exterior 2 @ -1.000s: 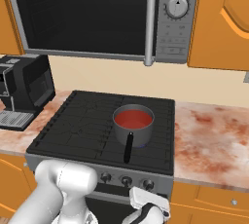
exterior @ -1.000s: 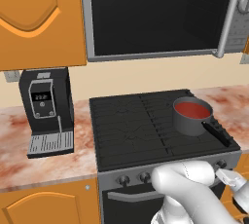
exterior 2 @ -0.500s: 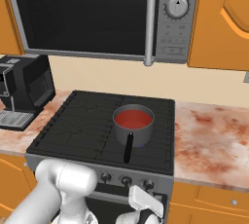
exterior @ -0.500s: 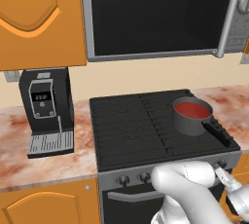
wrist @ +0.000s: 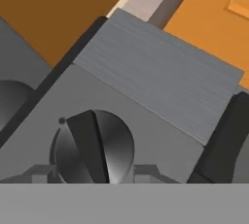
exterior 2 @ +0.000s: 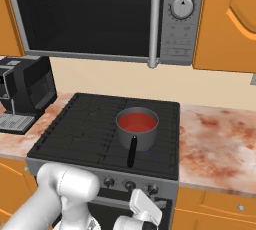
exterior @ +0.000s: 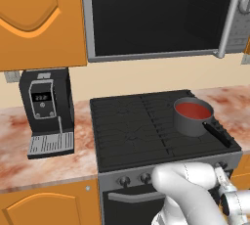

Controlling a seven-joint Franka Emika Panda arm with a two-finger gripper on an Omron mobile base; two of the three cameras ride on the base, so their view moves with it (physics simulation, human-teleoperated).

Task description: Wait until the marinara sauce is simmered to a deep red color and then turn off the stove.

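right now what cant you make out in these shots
- Gripper, right base view: seen from behind at the stove front; the hand's white body hides its fingertips.
- Knob, hand view: its lower part is cut off at the bottom, so contact is unclear.
- Flame under the saucepan, left base view: the pan covers the burner.
- Microwave display, right base view: digits too small to read.

Marbled counter (exterior: 58,163) carries black coffee machine (exterior: 46,111); stove (exterior: 141,131) grates bear grey saucepan (exterior: 193,117).

Red marinara sauce (exterior: 192,109), black stove (exterior: 141,131), orange cabinets (exterior: 34,18), mottled pink-brown counter (exterior 2: 215,141)
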